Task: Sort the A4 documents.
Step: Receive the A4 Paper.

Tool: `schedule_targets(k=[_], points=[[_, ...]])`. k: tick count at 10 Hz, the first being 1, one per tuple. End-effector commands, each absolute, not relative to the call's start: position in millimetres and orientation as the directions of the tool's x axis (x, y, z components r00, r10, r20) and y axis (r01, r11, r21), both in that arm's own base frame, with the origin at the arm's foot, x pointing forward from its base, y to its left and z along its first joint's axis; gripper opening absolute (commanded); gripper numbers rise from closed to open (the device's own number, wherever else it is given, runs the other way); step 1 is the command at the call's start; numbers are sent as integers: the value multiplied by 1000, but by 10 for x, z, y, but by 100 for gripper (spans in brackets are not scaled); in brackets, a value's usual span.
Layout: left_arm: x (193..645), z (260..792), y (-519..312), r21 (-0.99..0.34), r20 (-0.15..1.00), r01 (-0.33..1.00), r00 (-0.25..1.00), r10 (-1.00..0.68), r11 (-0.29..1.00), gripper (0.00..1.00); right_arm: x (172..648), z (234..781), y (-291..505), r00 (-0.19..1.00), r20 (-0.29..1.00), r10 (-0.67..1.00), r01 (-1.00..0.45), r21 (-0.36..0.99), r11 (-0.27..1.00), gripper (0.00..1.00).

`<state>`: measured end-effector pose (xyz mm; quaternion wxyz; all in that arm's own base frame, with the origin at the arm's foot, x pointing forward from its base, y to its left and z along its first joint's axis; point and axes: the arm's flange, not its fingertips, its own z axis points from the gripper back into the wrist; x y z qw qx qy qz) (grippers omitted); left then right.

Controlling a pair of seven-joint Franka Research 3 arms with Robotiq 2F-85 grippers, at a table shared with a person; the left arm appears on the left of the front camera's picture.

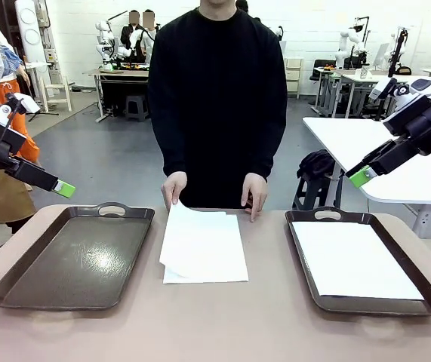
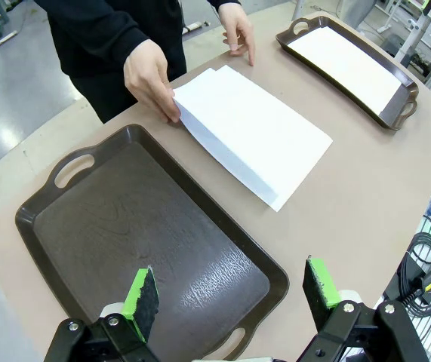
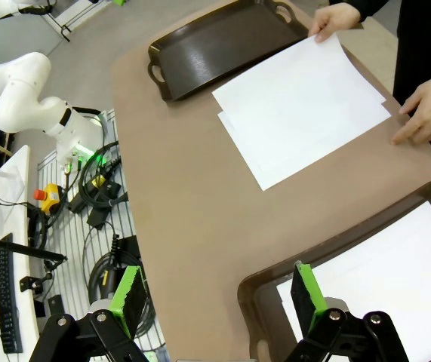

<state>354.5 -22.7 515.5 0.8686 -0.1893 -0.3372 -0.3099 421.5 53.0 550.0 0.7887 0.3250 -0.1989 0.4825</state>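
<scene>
A small stack of white A4 documents lies on the table between two dark brown trays; the stack also appears in the left wrist view and the stack in the right wrist view. The person's hand lifts a far corner of the top sheet; the other hand rests by the stack. The left tray holds nothing. The right tray holds a white sheet. My left gripper hovers open above the left tray. My right gripper is open, raised above the right tray.
The table's rounded edges drop off toward cables and a robot base on a ribbed metal platform. A white table stands behind on the right. Bare tabletop lies in front of the stack.
</scene>
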Motion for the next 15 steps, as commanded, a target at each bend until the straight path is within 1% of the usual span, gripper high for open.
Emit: schedule_targets(k=[1,15], points=[[3555,5139,-203,-125,710,677,572,-411,726,100,4210,5506,533,453,630,631,-892,316,324,100],[3555,5139,-203,-125,710,677,572,-411,726,100,4210,5506,533,453,630,631,-892,316,324,100]])
